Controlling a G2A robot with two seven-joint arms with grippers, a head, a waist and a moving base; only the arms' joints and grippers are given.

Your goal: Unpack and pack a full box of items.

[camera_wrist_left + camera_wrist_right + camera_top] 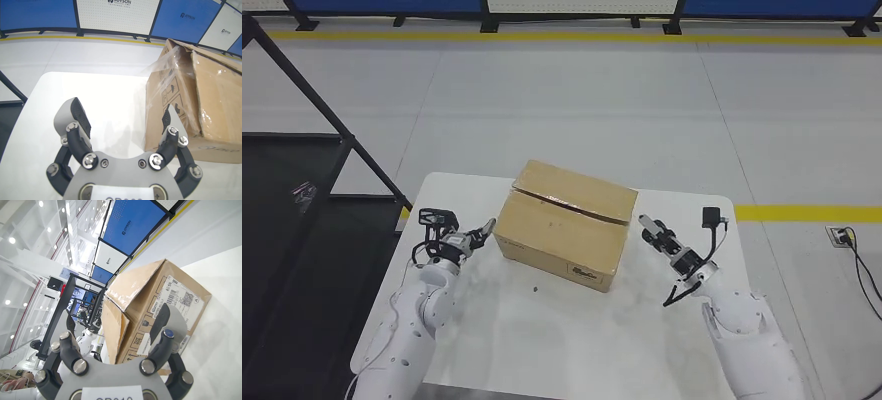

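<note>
Closed cardboard box (567,225) resting on the white desk (542,330), with one arm at each end. The left end effector (485,231) lies just beside the box's left end face, its fingers spread wide and empty. The right end effector (650,226) lies near the opposite end face, likewise spread wide and holding nothing.

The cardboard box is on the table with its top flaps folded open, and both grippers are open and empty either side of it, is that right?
Not quite: the top view shows the top flaps folded shut, not open. The cardboard box is on the table, with the left gripper and right gripper open and empty either side of it.
</note>
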